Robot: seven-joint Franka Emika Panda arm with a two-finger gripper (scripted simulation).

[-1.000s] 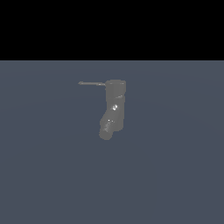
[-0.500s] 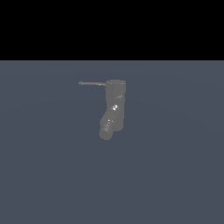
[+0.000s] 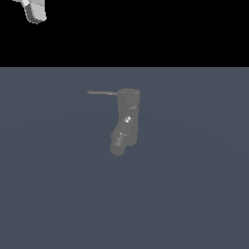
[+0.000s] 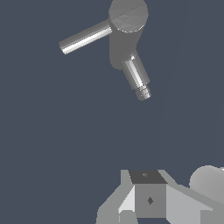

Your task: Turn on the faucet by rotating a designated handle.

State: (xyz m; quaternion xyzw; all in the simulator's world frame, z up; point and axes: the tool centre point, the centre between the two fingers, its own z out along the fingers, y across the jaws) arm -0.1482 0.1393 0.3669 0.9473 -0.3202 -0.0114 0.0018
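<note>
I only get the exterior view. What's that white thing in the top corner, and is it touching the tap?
Observer: That's part of the robot arm. In the wrist view the gripper is apart from the faucet, with bare floor between them.
Operator: What does the spout's end look like?
Observer: The spout ends in a small ribbed tip.
Operator: And the tap's top?
Observer: A round cap; the handle sticks out from just beside it.

Open floor all around faucet (image 3: 125, 121); only obstacle is its body. Handle (image 3: 102, 93) sticks out toward the exterior view's left, clear space around it. Gripper (image 4: 148, 205) well apart.
</note>
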